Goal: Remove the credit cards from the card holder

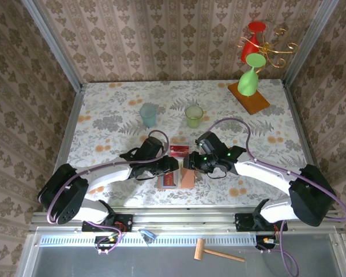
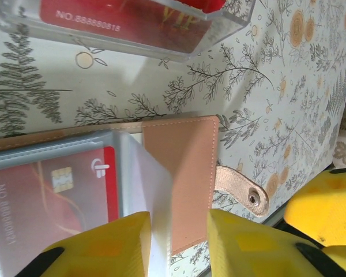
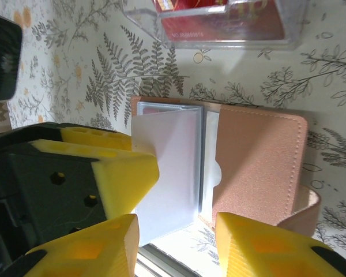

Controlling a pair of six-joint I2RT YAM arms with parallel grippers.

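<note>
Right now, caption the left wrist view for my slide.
Open card holder with a red card inside, clear tray beyond.

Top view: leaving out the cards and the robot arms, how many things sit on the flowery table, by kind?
Plastic cups: 2
Goblets: 2
Wooden stand: 1
Clear tray: 1
Card holder: 1
Total: 7

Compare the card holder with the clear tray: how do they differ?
The holder is tan and opaque; the tray is clear plastic. The holder lies open at the table's near edge with a sleeve lifted; the tray sits just beyond it. Shared: a red card in the holder, another in the tray.
</note>
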